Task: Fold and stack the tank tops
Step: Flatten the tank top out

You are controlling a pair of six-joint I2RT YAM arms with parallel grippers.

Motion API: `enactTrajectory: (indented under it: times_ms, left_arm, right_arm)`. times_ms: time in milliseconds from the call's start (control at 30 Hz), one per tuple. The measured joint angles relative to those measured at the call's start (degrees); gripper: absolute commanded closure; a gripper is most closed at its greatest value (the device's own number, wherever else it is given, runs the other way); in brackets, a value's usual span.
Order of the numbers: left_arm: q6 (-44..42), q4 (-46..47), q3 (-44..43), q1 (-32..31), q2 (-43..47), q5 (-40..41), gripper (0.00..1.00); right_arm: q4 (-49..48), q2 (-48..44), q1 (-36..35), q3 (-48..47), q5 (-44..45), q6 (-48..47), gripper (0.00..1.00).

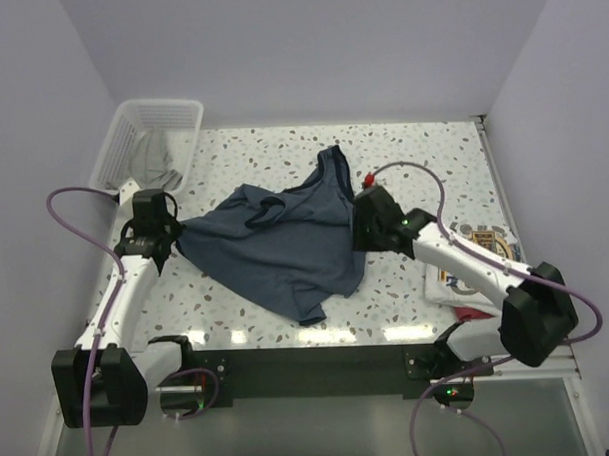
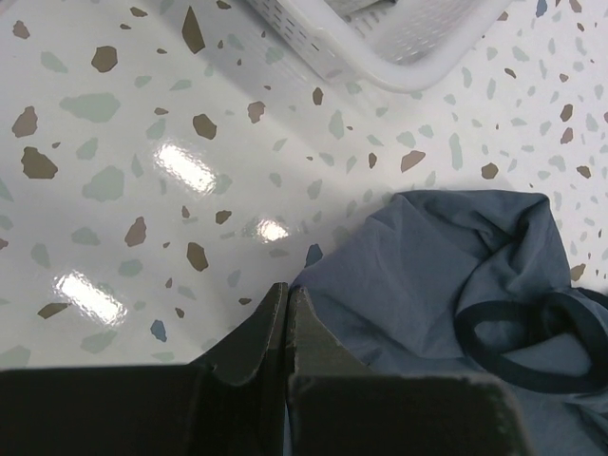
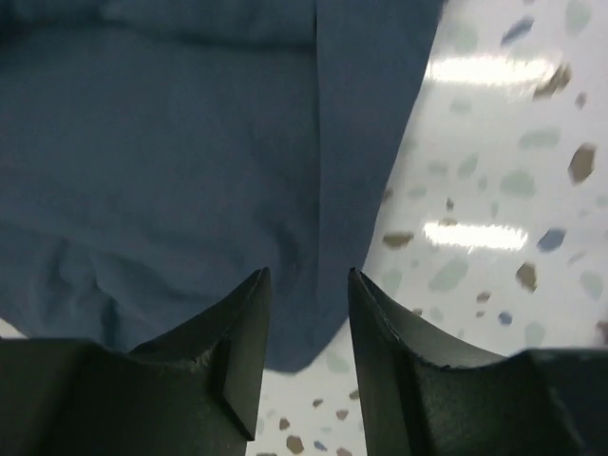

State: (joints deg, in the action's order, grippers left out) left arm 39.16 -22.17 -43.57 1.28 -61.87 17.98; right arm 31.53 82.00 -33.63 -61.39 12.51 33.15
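The slate-blue tank top (image 1: pixel 285 239) lies crumpled in the middle of the table, its navy-trimmed straps toward the back. My left gripper (image 1: pixel 175 231) is shut on its left corner, and the cloth is drawn to a point there. In the left wrist view the shut gripper (image 2: pixel 288 290) meets the blue cloth (image 2: pixel 427 275) at its edge. My right gripper (image 1: pixel 360 231) is open at the top's right edge. In the right wrist view the gripper (image 3: pixel 307 273) stands over the blue hem (image 3: pixel 171 142). The white tank top (image 1: pixel 475 247) lies folded at the right, partly under my right arm.
A white mesh basket (image 1: pixel 151 133) stands at the back left with a grey cloth (image 1: pixel 160 158) in it. Its corner shows in the left wrist view (image 2: pixel 399 47). Walls close the table at the back and both sides.
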Motion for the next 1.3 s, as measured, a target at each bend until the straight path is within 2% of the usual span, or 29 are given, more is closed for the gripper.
enactTrajectory:
  times_ms: [100, 200, 367, 467, 633, 733, 900, 1000, 1100, 1133, 1200, 1233, 1267, 1300]
  left_arm:
    - [-0.4, 0.0, 0.0, 0.0, 0.0, -0.6, 1.00]
    - [-0.8, 0.0, 0.0, 0.0, 0.0, -1.3, 1.00]
    - [-0.9, 0.0, 0.1, 0.0, 0.0, -1.9, 1.00]
    - [-0.9, 0.0, 0.3, 0.0, 0.0, -2.3, 1.00]
    - [-0.9, 0.0, 0.3, 0.0, 0.0, -2.6, 1.00]
    - [-1.1, -0.1, 0.3, 0.0, 0.0, -2.6, 1.00]
    - [-1.4, -0.2, 0.3, 0.0, 0.0, -2.6, 1.00]
    - [-1.4, -0.3, 0.2, 0.0, 0.0, -2.6, 1.00]
    - [-1.5, -0.5, -0.1, 0.0, 0.0, -2.6, 1.00]
    - [-1.6, -0.7, -0.2, 0.0, 0.0, -2.6, 1.00]
    - [-1.8, -0.7, -0.3, 0.0, 0.0, -2.8, 1.00]
    - [-1.9, -0.8, -0.3, 0.0, 0.0, -2.8, 1.00]
    - [-1.9, -0.9, -0.3, 0.0, 0.0, -2.9, 1.00]
    - [-2.0, -0.9, -0.3, 0.0, 0.0, -3.0, 1.00]
  right_arm:
    - [-0.3, -7.7, -5.8, 11.8, -1.7, 5.1, 0.61]
    - [-0.1, -11.8, -12.2, 17.8, -3.0, 10.1, 0.61]
    - [-1.9, -12.7, -21.5, 20.9, -3.7, 15.5, 0.59]
    - [-4.9, -10.4, -24.4, 22.0, -4.6, 17.9, 0.53]
    - [-8.2, -5.2, -27.2, 22.1, -4.0, 20.3, 0.40]
    - [-8.1, -4.6, -27.1, 22.1, -1.1, 21.4, 0.36]
    - [-5.3, -4.6, -25.3, 21.5, 5.2, 21.9, 0.30]
    - [-4.5, -4.6, -22.5, 21.4, 7.4, 21.3, 0.30]
    - [-5.2, -4.3, -18.7, 21.4, 7.6, 20.5, 0.35]
    - [-5.9, -4.1, -17.5, 21.4, 7.6, 20.1, 0.47]
    - [-7.0, -3.1, -15.9, 21.2, 7.6, 19.1, 0.63]
    - [-7.3, -2.4, -15.4, 20.9, 7.6, 18.8, 0.80]
    - [-7.5, -1.2, -14.6, 20.3, 7.6, 18.2, 0.87]
    - [-7.6, -0.1, -14.0, 19.5, 7.6, 17.6, 0.99]
